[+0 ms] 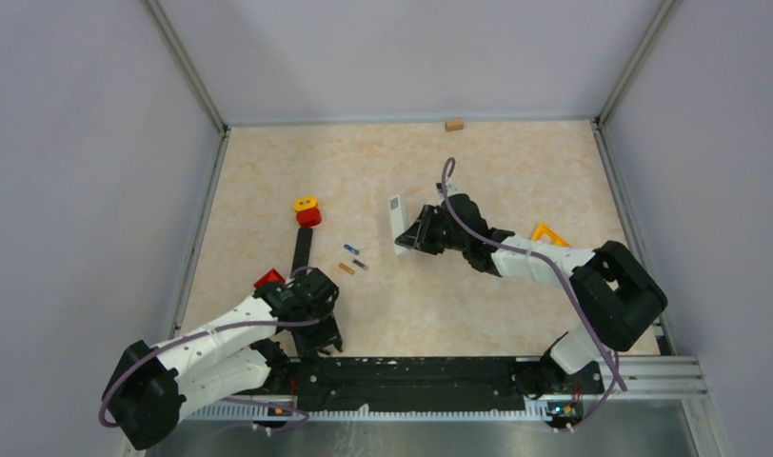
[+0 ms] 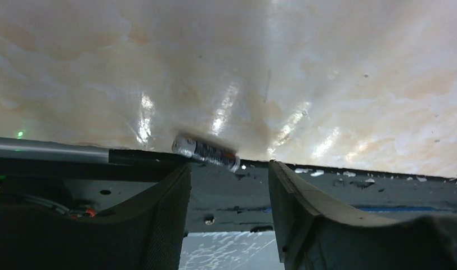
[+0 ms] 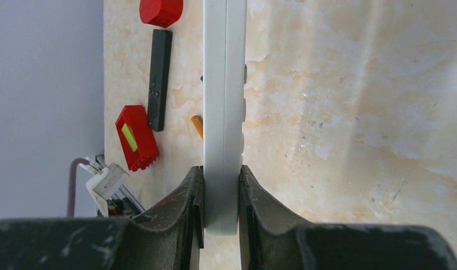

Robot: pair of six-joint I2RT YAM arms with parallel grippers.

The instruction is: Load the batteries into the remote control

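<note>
The right end effector (image 3: 222,171) clamps the white remote control (image 3: 224,84) across its thin sides, apparently raised off the surface (image 1: 516,171) to present it for loading. The left end effector (image 2: 228,167) hangs at the near edge, jaws partly apart and empty, aimed at a dark battery (image 2: 206,153) lying against the black rail (image 2: 384,185). A blue battery (image 1: 350,248) and an orange battery (image 1: 346,268) wait mid-surface.

A beige marbled table (image 1: 516,181) is shown, on which a blue battery (image 1: 351,248), a dark battery (image 1: 361,264) and an orange battery (image 1: 346,269) are laid near together, just beside a black remote (image 1: 302,250). A silver-capped battery (image 2: 206,152) is seen by the near edge, and a wooden block (image 1: 454,124) at the far edge.
</note>
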